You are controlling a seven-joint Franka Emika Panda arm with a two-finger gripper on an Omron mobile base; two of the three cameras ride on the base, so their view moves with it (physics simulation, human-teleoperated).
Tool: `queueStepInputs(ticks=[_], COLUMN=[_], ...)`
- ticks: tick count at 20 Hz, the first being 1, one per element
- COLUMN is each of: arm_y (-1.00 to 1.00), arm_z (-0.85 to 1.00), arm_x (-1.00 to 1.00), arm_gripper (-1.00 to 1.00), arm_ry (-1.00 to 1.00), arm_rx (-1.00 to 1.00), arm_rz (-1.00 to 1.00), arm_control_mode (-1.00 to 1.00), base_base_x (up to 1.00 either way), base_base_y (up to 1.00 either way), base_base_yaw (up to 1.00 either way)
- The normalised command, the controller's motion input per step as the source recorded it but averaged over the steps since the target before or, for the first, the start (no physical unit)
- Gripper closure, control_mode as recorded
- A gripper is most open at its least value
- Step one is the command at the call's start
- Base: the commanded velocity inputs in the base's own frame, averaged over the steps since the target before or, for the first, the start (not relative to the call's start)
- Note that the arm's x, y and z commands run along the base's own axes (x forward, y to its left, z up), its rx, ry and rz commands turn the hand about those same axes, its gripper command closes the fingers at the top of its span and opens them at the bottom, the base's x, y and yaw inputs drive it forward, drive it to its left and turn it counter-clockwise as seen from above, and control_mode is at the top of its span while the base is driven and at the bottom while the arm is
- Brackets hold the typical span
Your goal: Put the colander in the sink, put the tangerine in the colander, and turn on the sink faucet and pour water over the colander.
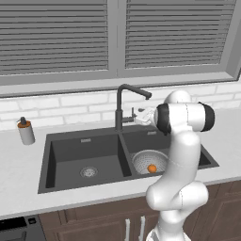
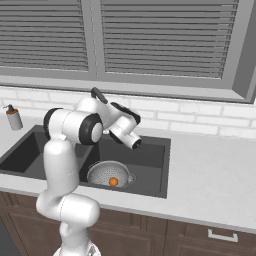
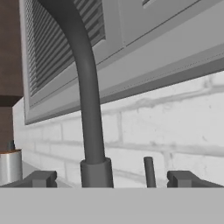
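Note:
The silver perforated colander [image 1: 149, 160] [image 2: 107, 172] lies in the right basin of the dark grey sink [image 1: 63, 153] [image 2: 150, 162]. The small orange tangerine [image 1: 151, 168] [image 2: 113, 182] rests inside it. The tall dark sink faucet [image 1: 119, 106] [image 3: 89, 109] stands behind the divider, its spout reaching right over the right basin. My gripper [image 1: 134, 116] [image 3: 112, 179] is open, level with the faucet's lower stem. In the hand view its fingertips [image 3: 41, 178] stand on either side of the stem base and the small side lever [image 3: 149, 171]. I cannot tell whether they touch either. No water shows.
A grey soap dispenser [image 1: 26, 132] [image 2: 13, 119] [image 3: 9, 166] stands on the counter left of the sink. A white brick backsplash [image 1: 70, 110] and a window with closed blinds [image 1: 61, 37] rise close behind the faucet. The left basin holds only its drain [image 1: 88, 172].

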Motion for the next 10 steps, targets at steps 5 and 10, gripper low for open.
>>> queueStepInputs(ticks=[5,10], arm_y=[0.0,0.0], arm_z=[-0.02,-0.1], arm_x=[0.11,0.13], arm_gripper=[-1.0,-1.0], arm_ry=[0.0,0.0], arm_rx=[0.0,0.0], arm_rz=[-0.02,0.0], arm_control_mode=[-1.0,-1.0], base_base_x=[0.0,0.0], base_base_y=[0.0,0.0], base_base_yaw=[0.0,0.0])
